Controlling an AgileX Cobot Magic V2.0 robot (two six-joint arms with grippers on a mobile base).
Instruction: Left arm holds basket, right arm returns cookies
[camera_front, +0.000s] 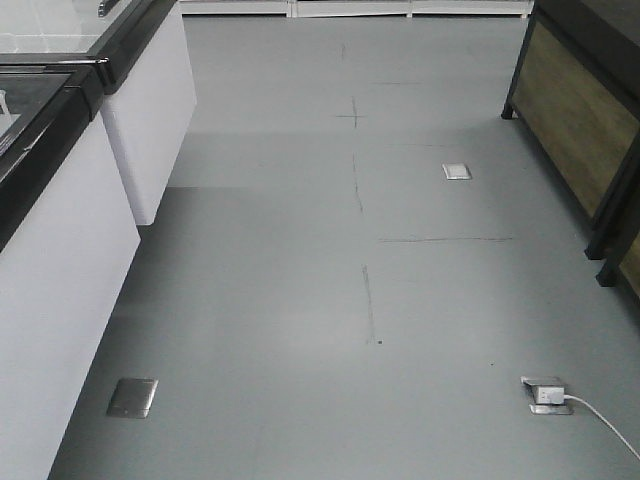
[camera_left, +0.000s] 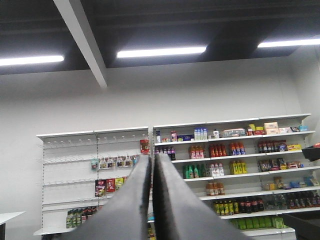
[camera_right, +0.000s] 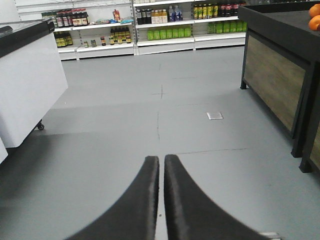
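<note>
The basket and the cookies are out of view in all three views. My left gripper (camera_left: 153, 159) is shut and empty; it points up toward a far wall of stocked shelves (camera_left: 235, 170). My right gripper (camera_right: 161, 161) is shut and empty, with only a thin slit between its fingers; it points forward and down over bare grey floor (camera_right: 200, 130). Neither arm shows in the front view.
White freezer cabinets (camera_front: 60, 230) with black rims line the left. A dark wood-panelled stand (camera_front: 585, 120) is at right; oranges (camera_right: 314, 20) lie on it. Floor sockets (camera_front: 457, 171) (camera_front: 133, 397), and one with a white cable (camera_front: 548, 395). Stocked shelves (camera_right: 150, 25) stand ahead.
</note>
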